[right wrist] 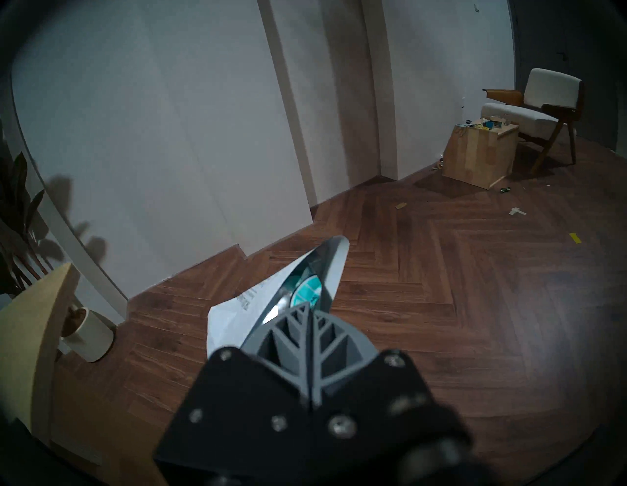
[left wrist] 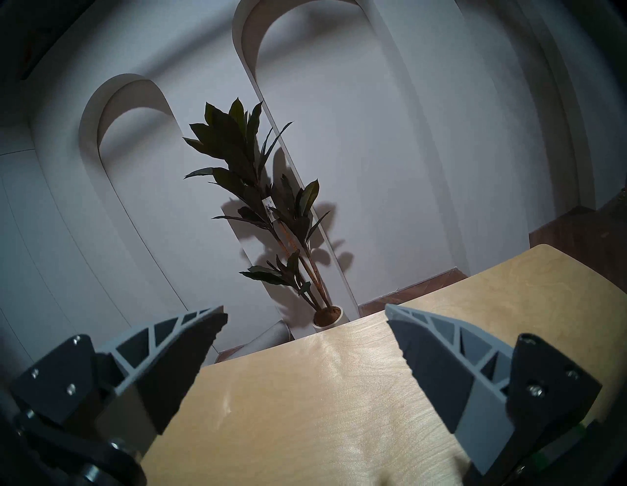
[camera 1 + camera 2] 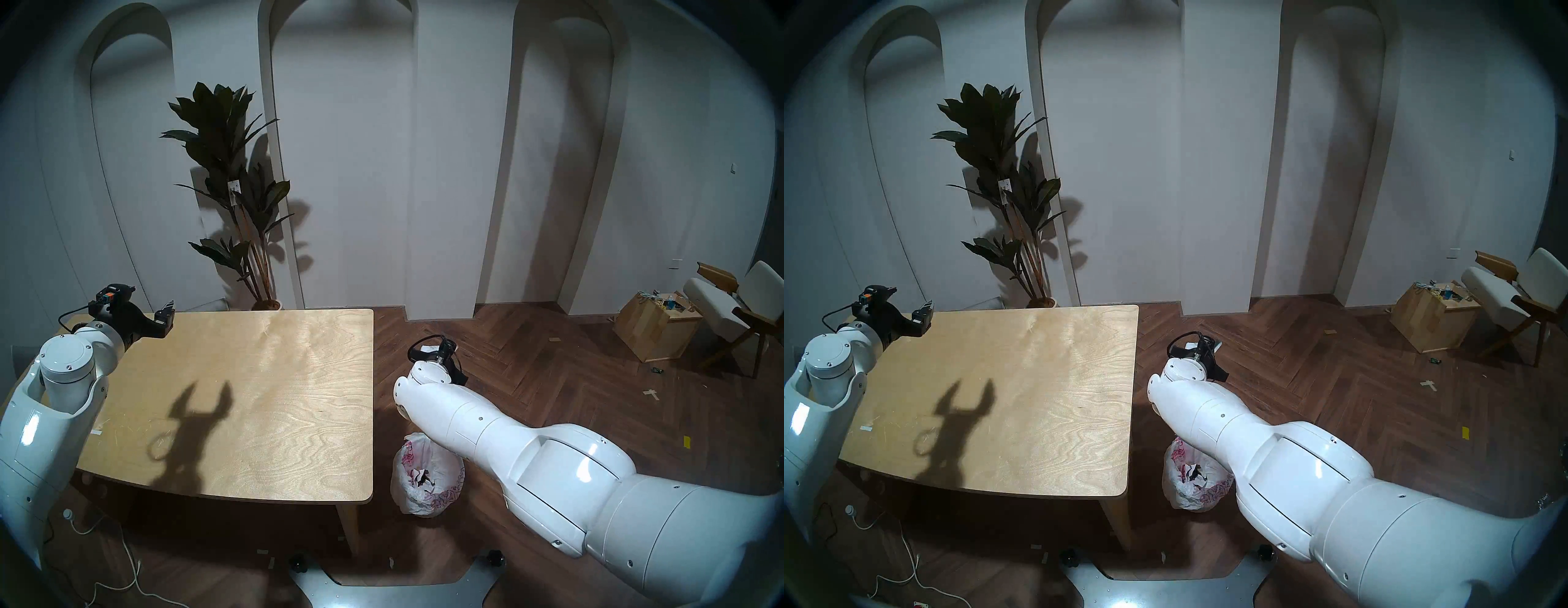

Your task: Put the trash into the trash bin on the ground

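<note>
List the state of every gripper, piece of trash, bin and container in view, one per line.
Left gripper: open, empty, above the table's far left corner.
Right gripper: shut on the wrapper, out over the floor beyond the bin.
Wrapper: crumpled, white with teal print, pinched in the jaws.
Trash bin: upright on the floor beside the table, bag-lined, some trash inside.
Wooden box: on the floor, clutter on top.

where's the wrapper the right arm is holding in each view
Head stereo left: wrapper, a white sliver past the right wrist, over the floor.
Head stereo right: wrapper, same place.
Left wrist: not in it.
Right wrist: wrapper, centre, pinched in the right tool.
Shared landmark: wooden box beside the chair.
</note>
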You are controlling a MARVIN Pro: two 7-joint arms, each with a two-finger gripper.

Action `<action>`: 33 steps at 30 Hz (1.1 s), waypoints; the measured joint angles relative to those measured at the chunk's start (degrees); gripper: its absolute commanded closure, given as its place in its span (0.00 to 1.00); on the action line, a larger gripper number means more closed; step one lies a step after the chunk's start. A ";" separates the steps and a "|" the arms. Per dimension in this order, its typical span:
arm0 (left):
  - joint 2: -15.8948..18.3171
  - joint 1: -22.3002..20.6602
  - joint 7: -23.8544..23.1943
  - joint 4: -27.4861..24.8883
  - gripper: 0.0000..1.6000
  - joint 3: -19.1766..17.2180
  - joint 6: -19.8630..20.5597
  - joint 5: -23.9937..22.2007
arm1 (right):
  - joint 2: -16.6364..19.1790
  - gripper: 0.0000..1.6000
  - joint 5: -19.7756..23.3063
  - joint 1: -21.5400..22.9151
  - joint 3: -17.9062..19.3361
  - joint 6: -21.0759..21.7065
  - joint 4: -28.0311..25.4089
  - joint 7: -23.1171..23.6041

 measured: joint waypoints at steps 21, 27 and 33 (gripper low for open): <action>0.50 0.02 1.00 -1.92 0.00 -0.86 4.02 -0.79 | 3.42 1.00 -1.50 -7.75 -3.51 -0.82 -4.93 -5.27; 0.64 0.16 1.30 -2.81 0.00 -1.43 5.42 -0.79 | 4.81 1.00 -2.41 -9.62 -4.61 -1.99 -8.54 -6.95; 0.71 0.56 1.58 -3.88 0.00 -2.24 7.00 -0.75 | 6.92 1.00 -3.63 -11.67 -5.84 -3.04 -13.41 -9.19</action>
